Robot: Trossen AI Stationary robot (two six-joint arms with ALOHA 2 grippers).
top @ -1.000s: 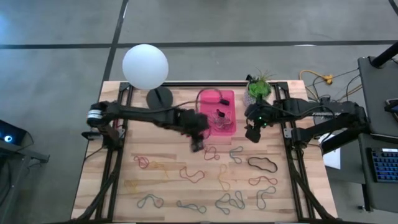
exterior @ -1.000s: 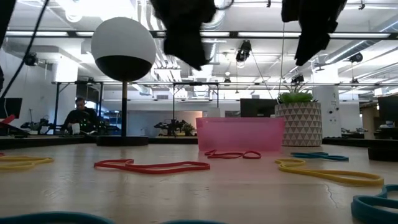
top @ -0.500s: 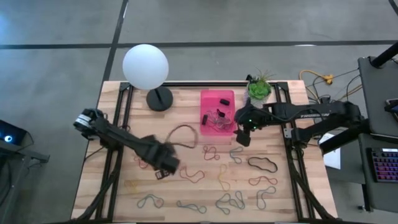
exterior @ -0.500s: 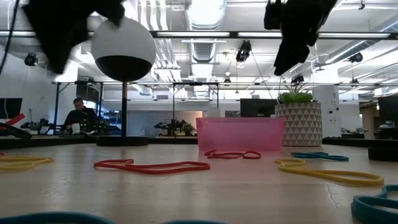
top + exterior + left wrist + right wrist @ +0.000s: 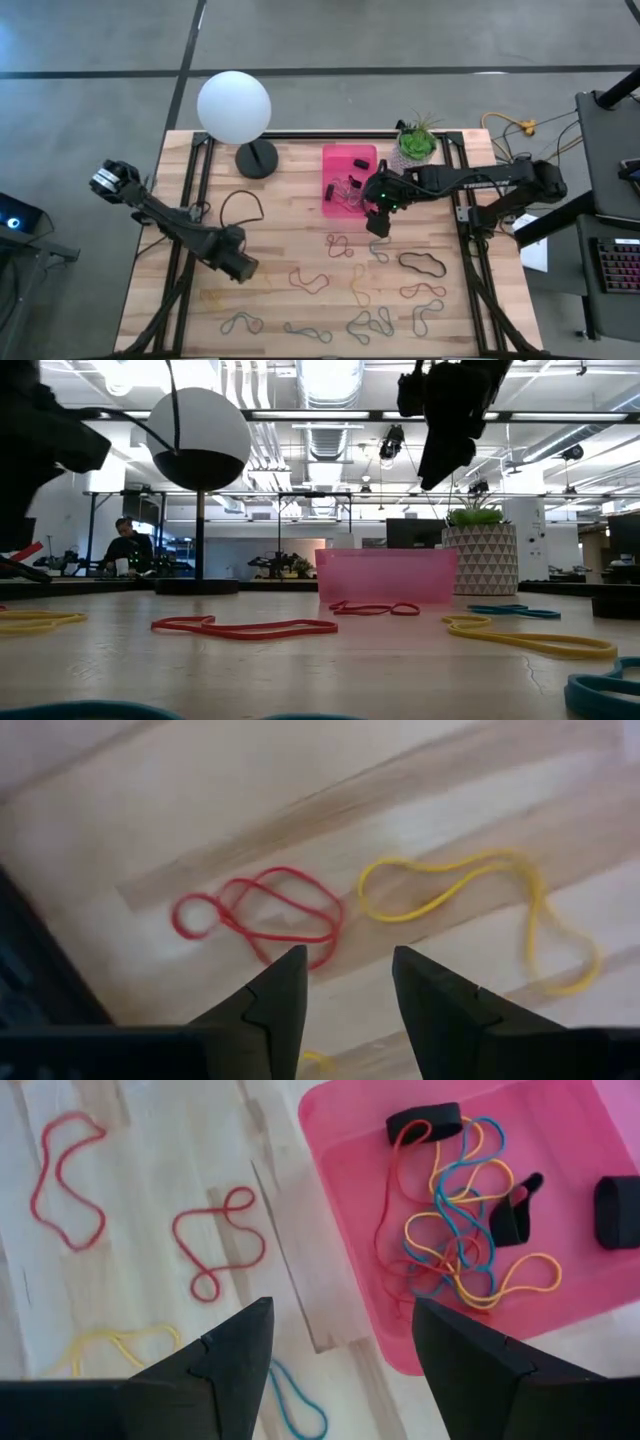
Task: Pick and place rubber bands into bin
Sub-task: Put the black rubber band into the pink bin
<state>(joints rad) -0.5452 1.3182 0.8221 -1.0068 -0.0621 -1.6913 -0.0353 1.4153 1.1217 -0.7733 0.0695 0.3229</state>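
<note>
The translucent pink plastic bin (image 5: 349, 180) sits at the far middle of the wooden table (image 5: 290, 215), holding tangled red, yellow and blue rubber bands (image 5: 455, 1230). Further thin coloured bands (image 5: 340, 285) lie scattered across the near half. The right gripper (image 5: 376, 222) hovers beside the bin's near corner, fingers apart and empty. The left gripper (image 5: 345, 995) hangs, likewise spread and empty, over a red loop (image 5: 260, 915) near the left edge.

Left gripper (image 5: 243, 270), fingers parted, reaches out well left of the bin (image 5: 350, 160). Right gripper (image 5: 377, 225), fingers spread, hovers beside the bin's near edge.
</note>
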